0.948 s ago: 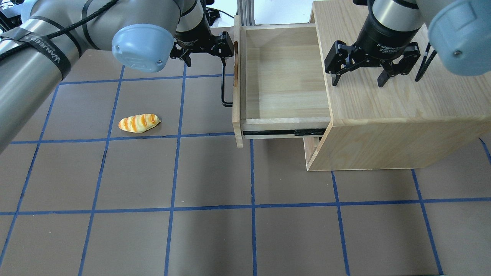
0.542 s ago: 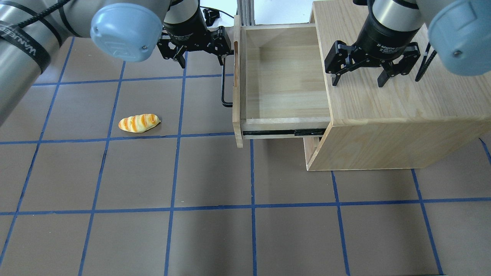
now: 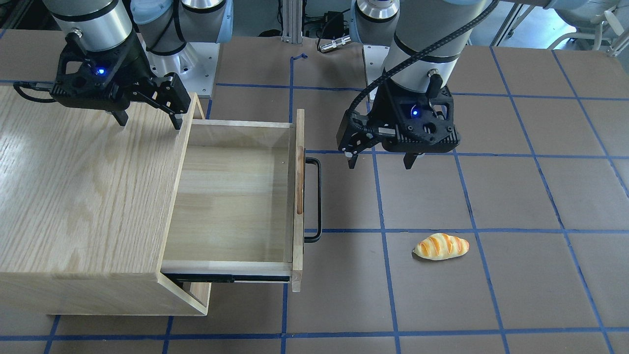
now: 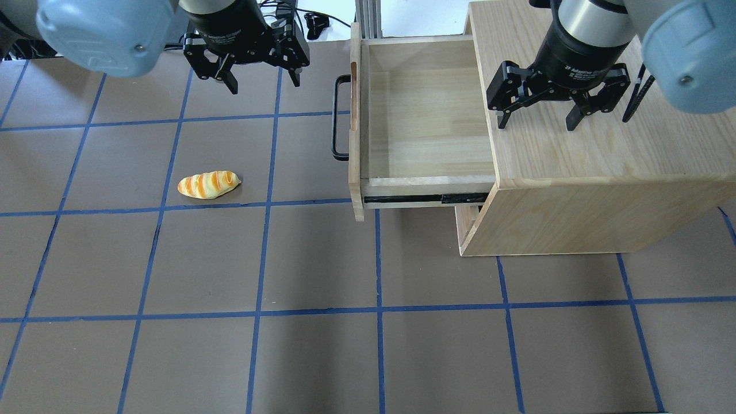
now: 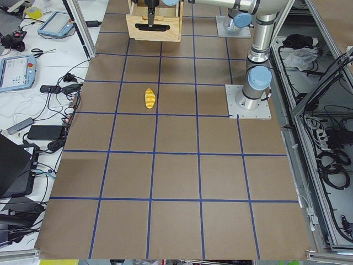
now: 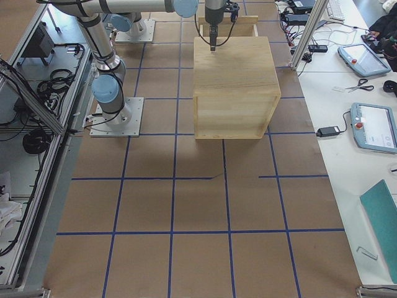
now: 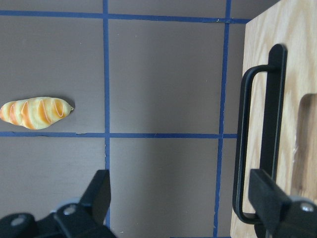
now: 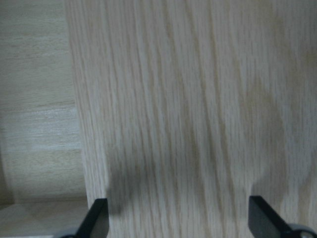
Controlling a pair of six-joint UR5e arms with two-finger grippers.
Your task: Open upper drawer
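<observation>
Bread roll (image 4: 209, 184) lies alone on the table, well left of the cabinet (image 4: 604, 155). Upper drawer (image 4: 428, 121) stands pulled far out of the cabinet's left face, its inside bare. Black handle (image 4: 334, 118) is free, nothing on it. Farther back, left gripper (image 4: 264, 84) hovers left of the handle, fingers spread, empty. Right gripper (image 4: 536, 125) hangs over the cabinet top, fingers apart. Judged: opening looks done, with little left but clearing off.

A brown tabletop (image 4: 437, 356) crossed by a blue tape grid (image 4: 259, 314) lies under even, bright light. In the left side view a white bench (image 5: 49, 61) at 9 o'clock carries a teach pendant (image 5: 16, 72) and tangled cables (image 5: 65, 83); in the right side view another bench (image 6: 335, 102) at 3 o'clock holds scissors (image 6: 356, 85)
</observation>
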